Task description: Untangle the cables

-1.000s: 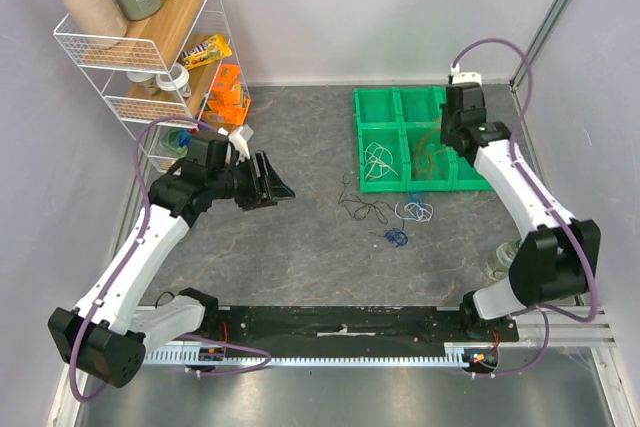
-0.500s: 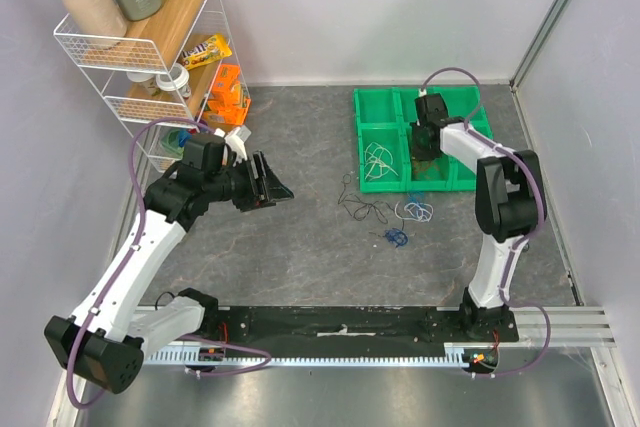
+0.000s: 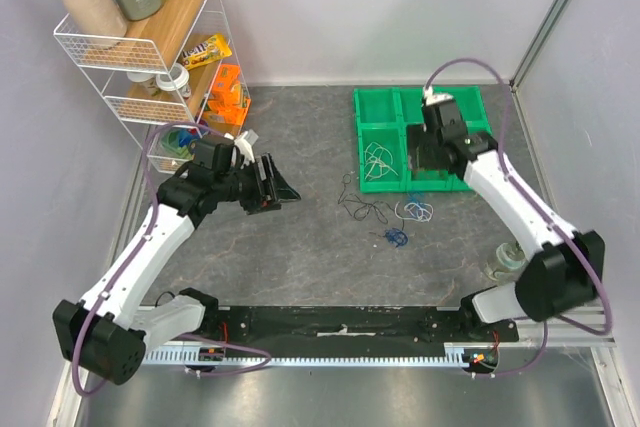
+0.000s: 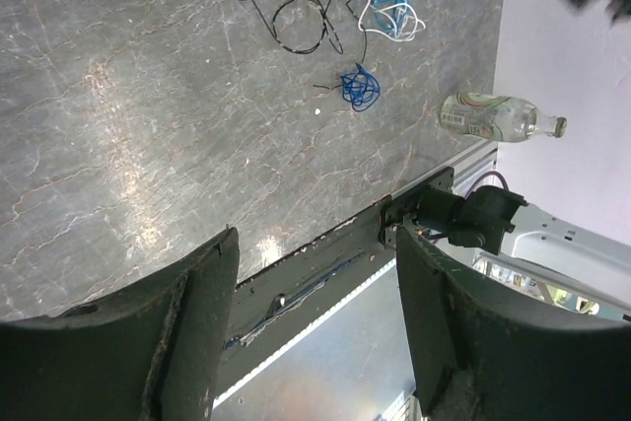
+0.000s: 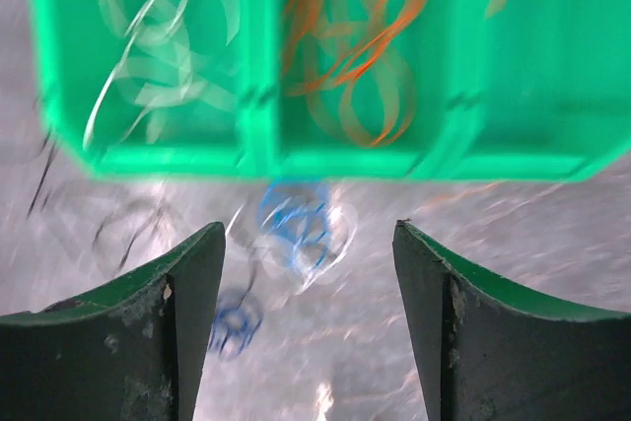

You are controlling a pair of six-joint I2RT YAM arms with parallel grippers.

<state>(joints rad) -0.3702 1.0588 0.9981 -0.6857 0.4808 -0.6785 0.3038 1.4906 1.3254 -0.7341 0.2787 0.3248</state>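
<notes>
Once set against the view of a second ago, finds the tabletop (image 3: pixel 300 267) itself unchanged, with the loose bunches on it in the same places. Puts the whole change at the green tray (image 3: pixel 375 112) on the far right side. Shows the right arm (image 3: pixel 520 197) folded in from its outer reach, and the right end effector (image 5: pixel 308 278) above the tray's near row, spread wide instead of pressed together as half a second ago, pinching nothing. Finds the orange cable (image 5: pixel 355 56) lying loose in the near middle compartment, right below those fingers, and a white cable (image 5: pixel 163 36) in the compartment beside it. Reads as a drop just made: probably one more colour sorted out of the tangle. Shows the left end effector (image 4: pixel 315 244) spread too, a touch wider than before, empty, hovering over bare tabletop to the left of the remaining wires. Leaves three bunches outside the tray: the black cable (image 4: pixel 286 12) sprawled near the tray's front edge, a white-and-light-blue bunch (image 4: pixel 392 9) just beside it and possibly touching, and the small dark blue cable (image 4: pixel 360 86) nearer the arms, with the black cable running into it. Puts the job at roughly halfway. Calls next for the black strand or the mixed bunch, both thin and likely awkward to pinch off a flat surface.
</notes>
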